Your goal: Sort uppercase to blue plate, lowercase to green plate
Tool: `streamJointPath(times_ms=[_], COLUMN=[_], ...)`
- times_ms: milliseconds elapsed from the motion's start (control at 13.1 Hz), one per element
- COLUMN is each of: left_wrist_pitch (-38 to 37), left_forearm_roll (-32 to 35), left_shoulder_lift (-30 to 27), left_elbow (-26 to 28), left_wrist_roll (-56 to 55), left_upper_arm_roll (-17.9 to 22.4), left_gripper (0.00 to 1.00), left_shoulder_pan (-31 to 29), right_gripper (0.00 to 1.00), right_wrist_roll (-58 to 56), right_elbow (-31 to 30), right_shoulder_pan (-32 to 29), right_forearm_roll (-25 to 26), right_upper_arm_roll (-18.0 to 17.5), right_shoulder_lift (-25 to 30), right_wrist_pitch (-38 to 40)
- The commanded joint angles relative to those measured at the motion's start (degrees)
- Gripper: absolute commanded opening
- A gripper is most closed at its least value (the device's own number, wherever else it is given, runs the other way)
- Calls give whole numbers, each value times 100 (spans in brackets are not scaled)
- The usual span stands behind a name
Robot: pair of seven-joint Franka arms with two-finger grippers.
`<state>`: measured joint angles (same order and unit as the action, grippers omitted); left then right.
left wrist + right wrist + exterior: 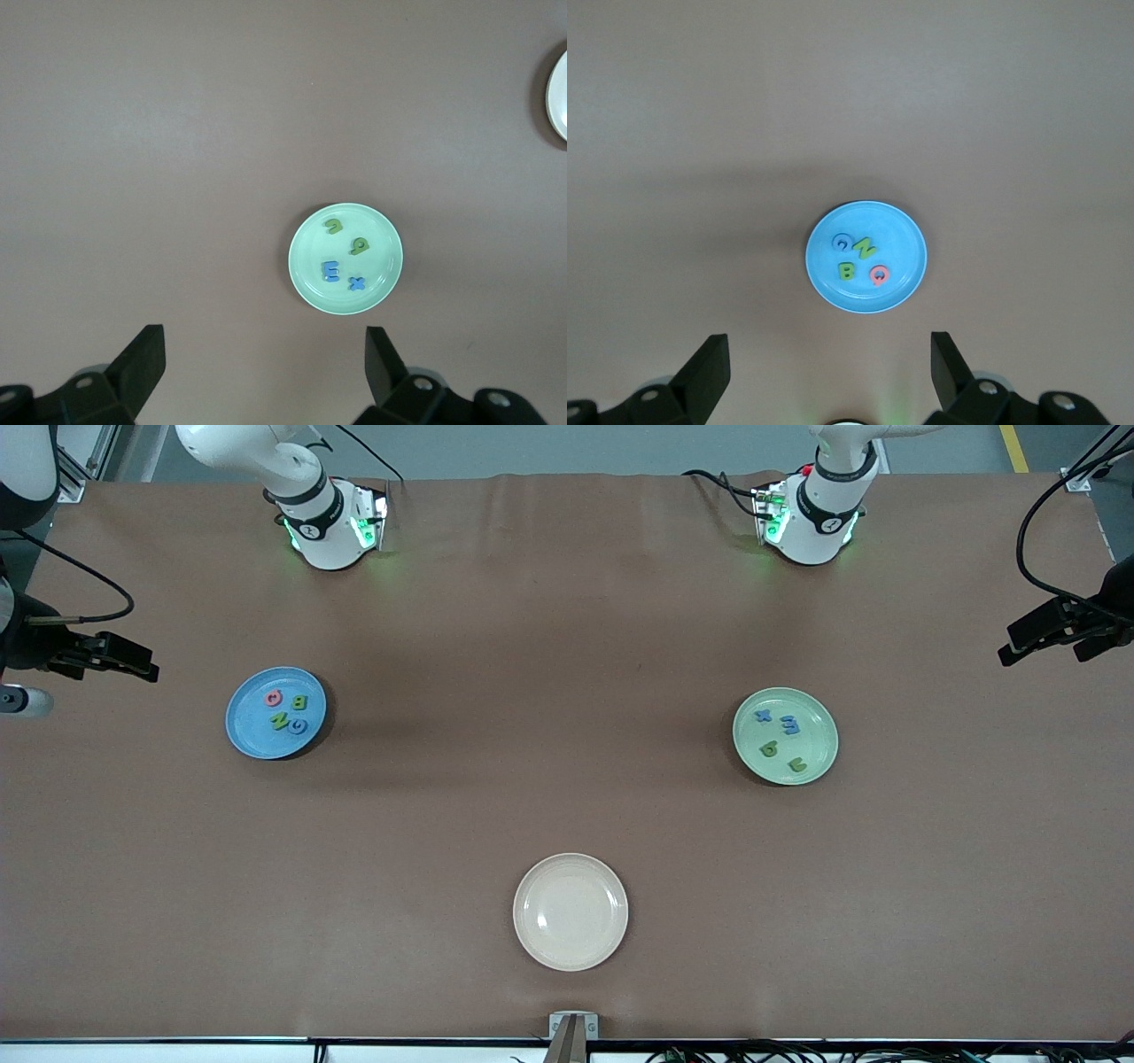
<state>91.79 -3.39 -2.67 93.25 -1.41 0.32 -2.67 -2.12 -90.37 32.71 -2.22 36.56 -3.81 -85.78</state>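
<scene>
The blue plate (244, 735) lies toward the right arm's end of the table. On it are the pink Q (274, 698), green B (299, 701), green N (281, 719) and blue G (299, 726). The green plate (817, 755) lies toward the left arm's end and holds the blue x (763, 715), blue m (790, 726) and two green lowercase pieces (768, 749). My left gripper (264, 354) is open and empty, high over the table near the green plate (306, 266). My right gripper (830, 359) is open and empty, high near the blue plate (899, 243).
A cream plate (570, 911) with nothing on it lies mid-table, nearer the front camera than both other plates; its edge shows in the left wrist view (560, 84). My black grippers jut in at both table ends. Both arms wait raised by their bases.
</scene>
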Motion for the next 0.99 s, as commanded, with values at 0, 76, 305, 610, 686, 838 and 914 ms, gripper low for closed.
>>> streamJointPath(times_ms=[0, 76, 305, 610, 686, 838, 914], left_wrist_pitch=[-56, -56, -64, -73, -73, -73, -73], left_forearm_roll=[-30, -30, -30, -21, -21, -21, -21], left_shoulder_lift=[-84, -93, -102, -111, -111, -111, -111], left_elbow=[26, 26, 26, 17, 17, 17, 17], left_wrist_roll=[79, 70, 53, 26, 26, 26, 26], left_upper_arm_roll=[91, 91, 100, 302, 293, 285, 267], left_gripper=[99, 99, 99, 100, 100, 100, 100], left_shoulder_pan=[91, 91, 108, 311, 293, 284, 276], right_gripper=[100, 100, 100, 100, 100, 100, 100], right_wrist_roll=[-8, -8, -8, -8, -8, -8, -8], right_elbow=[20, 2, -50, -243, -261, -261, -261], right_shoulder_pan=[-1508, -1836, -2637, -3078, -3165, -3306, -3315], right_forearm_roll=[-50, -33, -6, 46, 47, 64, 64], right_upper_arm_roll=[-1602, -1956, -2793, -3243, -3330, -3524, -3524], right_shoulder_lift=[161, 196, 266, 433, 460, 495, 504], right_wrist_pitch=[35, 26, 17, -70, -71, -62, -62])
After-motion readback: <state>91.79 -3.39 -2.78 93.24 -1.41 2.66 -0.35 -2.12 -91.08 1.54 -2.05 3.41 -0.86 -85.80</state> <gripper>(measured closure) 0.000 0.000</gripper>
